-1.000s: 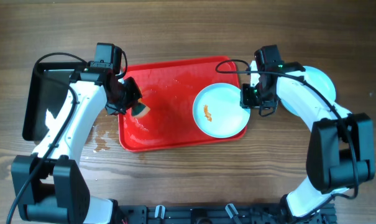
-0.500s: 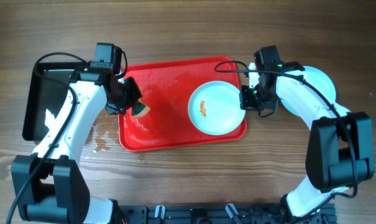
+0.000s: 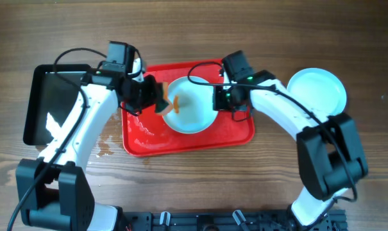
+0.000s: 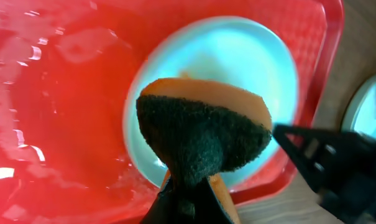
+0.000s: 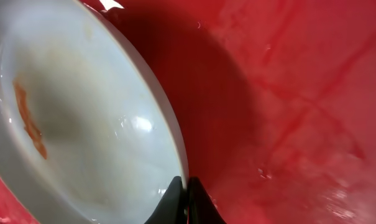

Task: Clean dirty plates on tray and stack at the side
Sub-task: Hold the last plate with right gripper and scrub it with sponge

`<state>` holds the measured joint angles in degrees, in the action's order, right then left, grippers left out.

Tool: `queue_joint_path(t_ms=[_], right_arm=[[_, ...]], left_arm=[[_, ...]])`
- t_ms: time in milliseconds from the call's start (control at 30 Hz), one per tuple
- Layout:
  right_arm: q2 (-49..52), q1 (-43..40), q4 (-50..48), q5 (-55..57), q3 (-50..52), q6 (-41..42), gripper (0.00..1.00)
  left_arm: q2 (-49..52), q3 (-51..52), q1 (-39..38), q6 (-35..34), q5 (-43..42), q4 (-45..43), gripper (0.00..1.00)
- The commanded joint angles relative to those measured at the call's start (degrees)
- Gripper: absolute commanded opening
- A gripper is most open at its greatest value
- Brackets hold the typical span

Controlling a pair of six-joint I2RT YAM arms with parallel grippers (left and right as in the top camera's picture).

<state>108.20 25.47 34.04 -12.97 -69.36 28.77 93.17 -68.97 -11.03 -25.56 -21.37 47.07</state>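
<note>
Well, worktop (image 3: 194, 32): I see bare brown wood running under everything, with both arms reaching in from the near edge.
Tray (image 3: 155, 138): red, lying in the middle of the worktop; its floor looks wet and glossy in both wrist views.
Black pan (image 3: 46, 90): sits just left of the tray, on the left arm's side.
Plate (image 3: 194, 114): pale and round, on the tray a little left of its centre, between my two end effectors. In the right wrist view a dark shadow falls on the tray beside its rim; I cannot tell if that edge is lifted.
Second plate (image 3: 315, 90): off the tray, on the worktop at the far right, well apart from the first. I cannot tell whether more lie under it.
Left end effector (image 3: 149, 97): clamped on the sponge, over the left part of the tray.
Right end effector (image 3: 215, 100): narrowed right down, pinching the right rim of the plate between its tips.
Sponge (image 4: 200, 130): orange with a dark green scrub face, over the plate's left edge; I cannot tell if it touches.
Wet patch (image 3: 104, 144): on the wood by the tray's near-left corner.
Smear (image 5: 29, 118): a thin orange-red streak on the plate's inner face.
</note>
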Motion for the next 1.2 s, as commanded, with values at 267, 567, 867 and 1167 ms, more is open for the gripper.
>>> queue_joint_path(t_ms=[267, 567, 867, 1167], right_arm=[[6.58, 3.50, -1.27, 0.72, -1.07, 5.90, 0.04], [6.58, 3.67, -2.08, -2.03, -1.07, 6.16, 0.04], [6.58, 3.67, -1.44, -2.56, -1.07, 6.12, 0.04], [6.58, 3.65, 0.09, -2.51, -1.07, 5.55, 0.04]], left_arm=[[1.38, -0.26, -4.76, 2.67, 5.38, -1.27, 0.04], [9.11, -0.26, -8.50, 2.60, 4.15, -4.70, 0.04], [15.93, -0.26, -12.83, -1.09, 7.48, -9.42, 0.04], [20.11, -0.26, -11.78, -1.05, 20.72, -7.58, 0.04]])
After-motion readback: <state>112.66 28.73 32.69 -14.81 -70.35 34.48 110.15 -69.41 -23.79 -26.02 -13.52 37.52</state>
